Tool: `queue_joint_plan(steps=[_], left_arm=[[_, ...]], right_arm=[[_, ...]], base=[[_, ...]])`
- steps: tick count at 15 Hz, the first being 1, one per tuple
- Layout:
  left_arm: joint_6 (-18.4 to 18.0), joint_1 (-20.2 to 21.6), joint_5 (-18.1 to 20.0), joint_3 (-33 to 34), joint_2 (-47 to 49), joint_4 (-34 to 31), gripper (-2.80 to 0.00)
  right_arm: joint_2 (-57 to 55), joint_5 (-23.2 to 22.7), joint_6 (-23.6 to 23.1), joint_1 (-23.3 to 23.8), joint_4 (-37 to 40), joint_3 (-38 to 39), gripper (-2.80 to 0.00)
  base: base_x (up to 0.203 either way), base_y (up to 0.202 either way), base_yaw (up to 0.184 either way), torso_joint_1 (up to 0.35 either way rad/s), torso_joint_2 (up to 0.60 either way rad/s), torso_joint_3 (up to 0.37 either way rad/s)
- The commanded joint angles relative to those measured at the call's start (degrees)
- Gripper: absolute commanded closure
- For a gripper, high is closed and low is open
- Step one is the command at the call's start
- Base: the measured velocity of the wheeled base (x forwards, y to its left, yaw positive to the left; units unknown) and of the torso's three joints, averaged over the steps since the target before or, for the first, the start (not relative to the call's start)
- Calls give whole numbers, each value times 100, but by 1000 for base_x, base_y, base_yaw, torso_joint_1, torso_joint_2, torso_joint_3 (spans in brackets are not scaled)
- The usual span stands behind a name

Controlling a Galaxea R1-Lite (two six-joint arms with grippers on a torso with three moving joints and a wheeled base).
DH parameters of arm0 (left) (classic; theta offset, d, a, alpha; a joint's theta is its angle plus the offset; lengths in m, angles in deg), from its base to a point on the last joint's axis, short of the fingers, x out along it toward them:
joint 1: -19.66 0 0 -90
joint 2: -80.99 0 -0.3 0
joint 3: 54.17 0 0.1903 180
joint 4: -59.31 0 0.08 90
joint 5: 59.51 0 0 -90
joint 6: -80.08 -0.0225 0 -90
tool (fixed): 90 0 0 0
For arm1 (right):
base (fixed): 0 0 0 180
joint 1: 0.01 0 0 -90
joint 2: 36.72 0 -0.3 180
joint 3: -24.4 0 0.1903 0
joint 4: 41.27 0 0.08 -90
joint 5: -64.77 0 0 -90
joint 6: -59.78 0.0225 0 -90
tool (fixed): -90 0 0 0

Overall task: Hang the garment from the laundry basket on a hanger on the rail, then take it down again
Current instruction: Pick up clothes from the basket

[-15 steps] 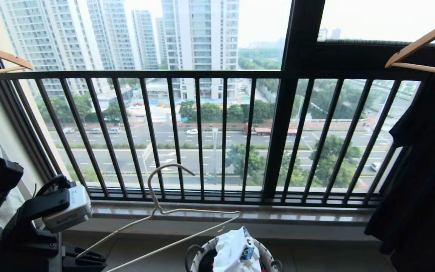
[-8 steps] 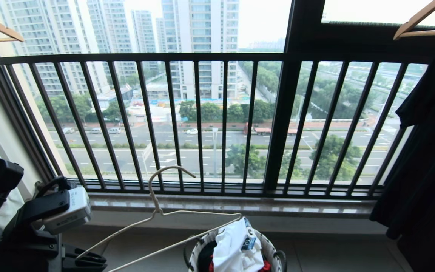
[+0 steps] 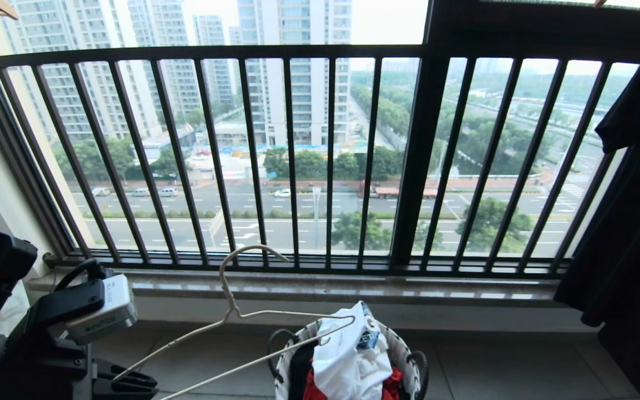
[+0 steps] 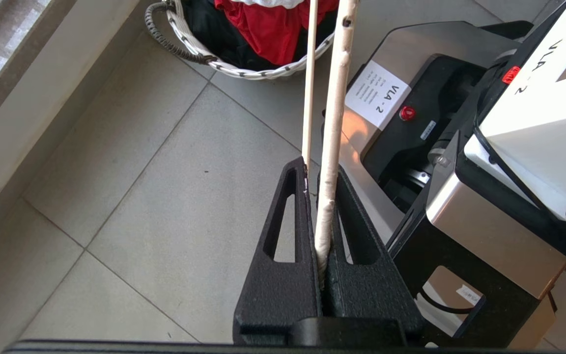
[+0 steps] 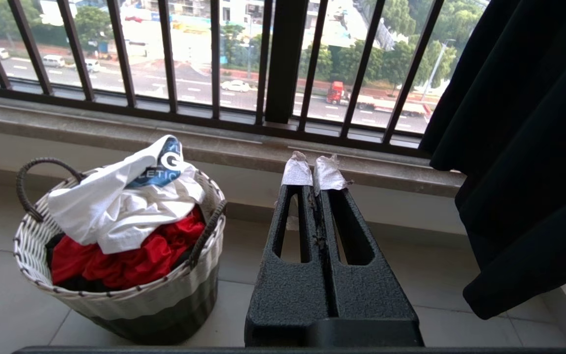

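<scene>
The white garment (image 3: 348,355) with a blue print lies heaped on top of the laundry basket (image 3: 406,355), which stands on the floor below the window sill. My left gripper (image 3: 131,380), low at the left, is shut on one end of the thin cream hanger (image 3: 230,307). The hanger slants up toward the basket, hook uppermost. In the left wrist view the wire (image 4: 334,123) runs out from between the shut gripper (image 4: 320,169). My right gripper (image 5: 313,172) is shut and empty, to the right of the basket (image 5: 116,295) and garment (image 5: 121,201). The rail is out of view.
Red cloth (image 5: 126,255) and dark cloth lie under the shirt. A black barred window railing (image 3: 298,53) stands above a stone sill (image 3: 325,289). Dark fabric (image 3: 631,222) hangs at the right. My own base (image 4: 410,98) sits close beside the left gripper.
The head view has sunk lower: the railing sits higher in the picture and more of the basket shows. The left gripper still holds the hanger in the same pose.
</scene>
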Motion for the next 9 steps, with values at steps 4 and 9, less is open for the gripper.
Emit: queue_joint_plan(steps=[4, 9], left_arm=[[-22, -36, 14, 1, 37, -16, 0], [-22, -36, 14, 1, 10, -16, 0]], right_arm=[[-7, -1, -6, -2, -1, 1, 0], [-7, -7, -6, -2, -1, 1, 0]], base=[[0, 0, 0, -106, 453, 344], [0, 0, 0, -45, 360, 309]])
